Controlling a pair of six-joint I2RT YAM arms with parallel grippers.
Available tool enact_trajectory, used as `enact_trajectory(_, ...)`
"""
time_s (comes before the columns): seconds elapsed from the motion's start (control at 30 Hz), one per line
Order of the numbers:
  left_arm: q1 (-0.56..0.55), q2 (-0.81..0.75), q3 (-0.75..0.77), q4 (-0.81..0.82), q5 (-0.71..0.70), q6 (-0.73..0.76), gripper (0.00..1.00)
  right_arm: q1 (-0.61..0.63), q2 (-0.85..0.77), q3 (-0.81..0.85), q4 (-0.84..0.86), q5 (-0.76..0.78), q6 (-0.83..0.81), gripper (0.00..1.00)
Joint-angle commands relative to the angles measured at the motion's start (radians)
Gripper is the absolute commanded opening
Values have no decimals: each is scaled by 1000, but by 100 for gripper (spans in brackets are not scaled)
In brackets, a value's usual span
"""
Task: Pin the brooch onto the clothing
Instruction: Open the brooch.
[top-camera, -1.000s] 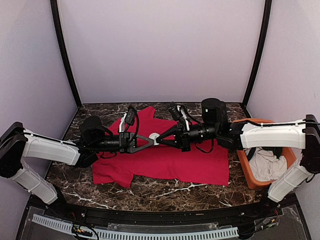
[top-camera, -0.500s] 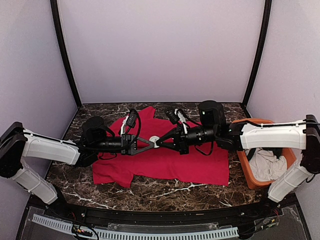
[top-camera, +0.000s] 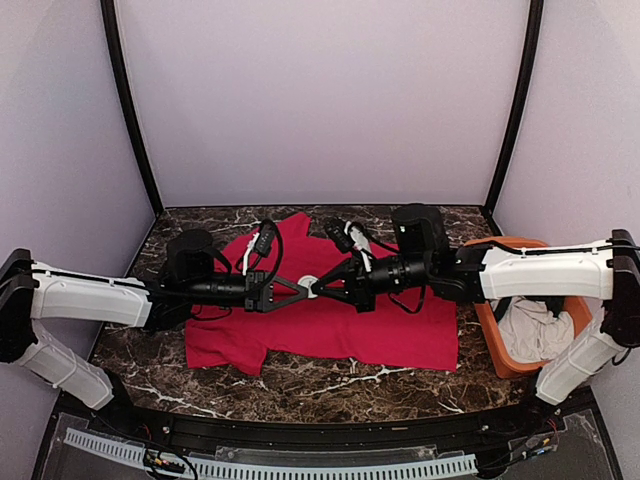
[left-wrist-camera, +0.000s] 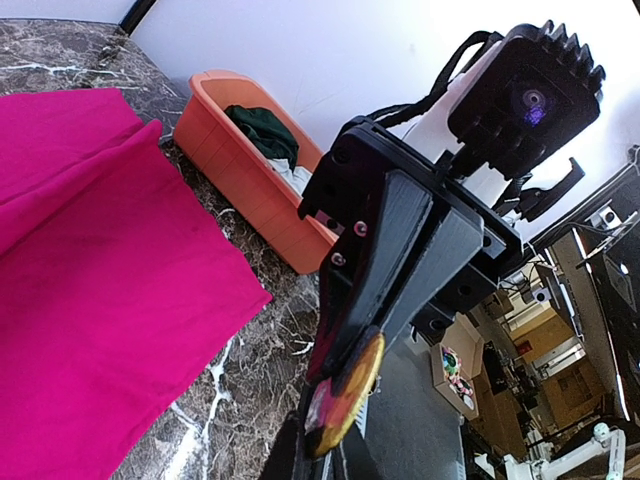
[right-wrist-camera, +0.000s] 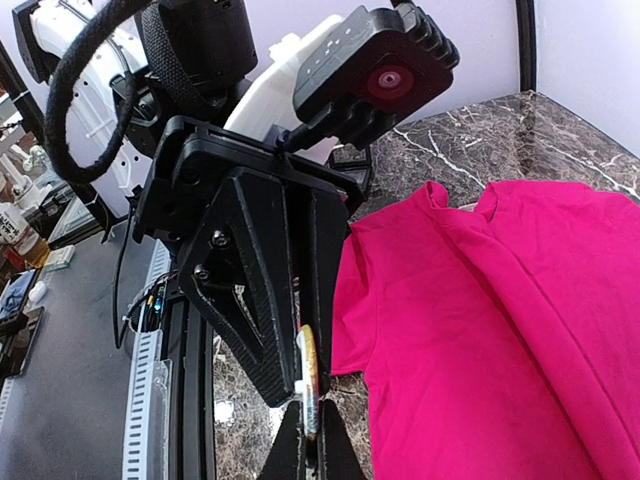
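At the centre of the top view, a round brooch (top-camera: 308, 284) is pinched from both sides. The left pincer (top-camera: 298, 288) and the right pincer (top-camera: 319, 286) are each pressed together on it, tip to tip. The brooch is held clear above the red T-shirt (top-camera: 330, 330), which is spread flat on the desk (top-camera: 300, 385) directly below both pincers. An orange basket (top-camera: 487, 330) holding cloths is seen at the right of the frame.

No legible text or labels anywhere.
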Motion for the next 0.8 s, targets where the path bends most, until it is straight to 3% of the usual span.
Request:
enact_trajectory(0.0,5,9,22,-103,-96,-13,1,68,11,48,31,-57,-73,0)
enact_trajectory(0.27,5,16,22,-100,-80,-8,8,74,18,51,23,-39,-79,0)
enact_trajectory(0.77,9,-172,-83,-13,-53,38,52,17,-1,12,52,-50,-10,0)
